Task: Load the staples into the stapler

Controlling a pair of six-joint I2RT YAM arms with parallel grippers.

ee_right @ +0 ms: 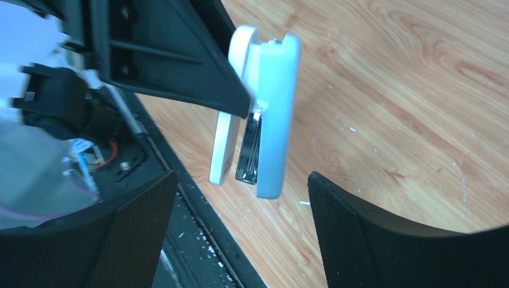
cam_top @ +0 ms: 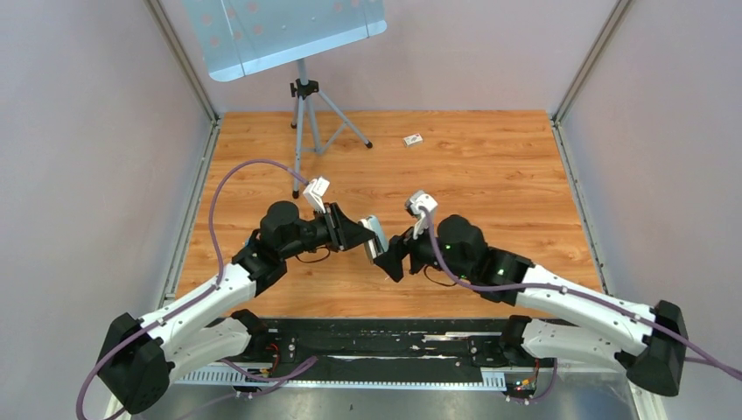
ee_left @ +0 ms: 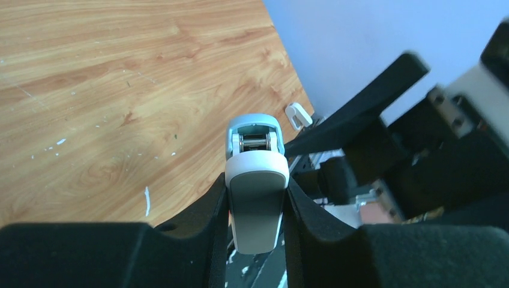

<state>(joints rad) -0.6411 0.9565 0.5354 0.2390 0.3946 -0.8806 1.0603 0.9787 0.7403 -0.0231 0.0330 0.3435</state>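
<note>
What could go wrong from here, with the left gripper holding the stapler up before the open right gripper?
1. Only the left gripper holds the stapler, off the table; a push from the right gripper could twist it loose.
2. The right gripper is empty, and the only loose small item lies far across the table, so loading may stall.
3. The grippers are close; they could collide.

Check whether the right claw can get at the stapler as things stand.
Likely yes: the right claw is open and the stapler sits straight ahead of its gap, held up by the left claw, with nothing between them.
</note>
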